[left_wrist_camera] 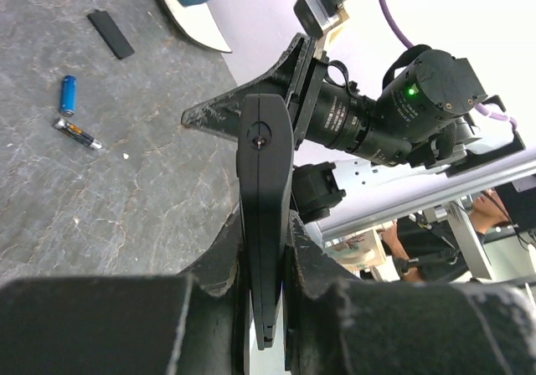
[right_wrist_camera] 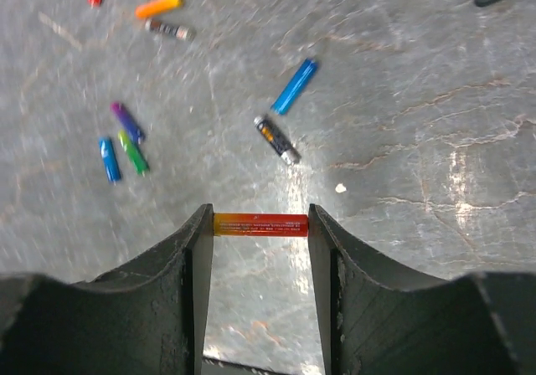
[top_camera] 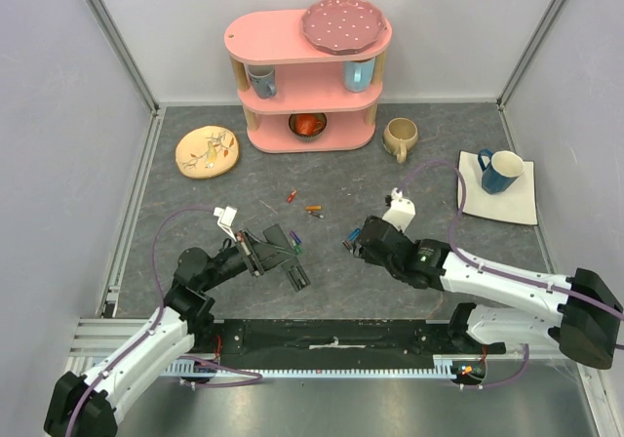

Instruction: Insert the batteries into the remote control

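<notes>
Remote control (left_wrist_camera: 264,216) is clamped edge-on between the tightly closed fingers of the left gripper (left_wrist_camera: 265,258) and held off the grey table (top_camera: 439,174). Right gripper (right_wrist_camera: 260,218) stands about half open, its fingers pinching a red-orange battery (right_wrist_camera: 260,225) end to end. Loose on the table beyond it lie a blue battery (right_wrist_camera: 295,85), black battery (right_wrist_camera: 276,139), purple battery (right_wrist_camera: 127,120) and green battery (right_wrist_camera: 132,151).

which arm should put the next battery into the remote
Right. The right gripper clamps a red-orange battery end to end between its fingers, while the left gripper is shut on the remote control, so its job is holding that steady.
</notes>
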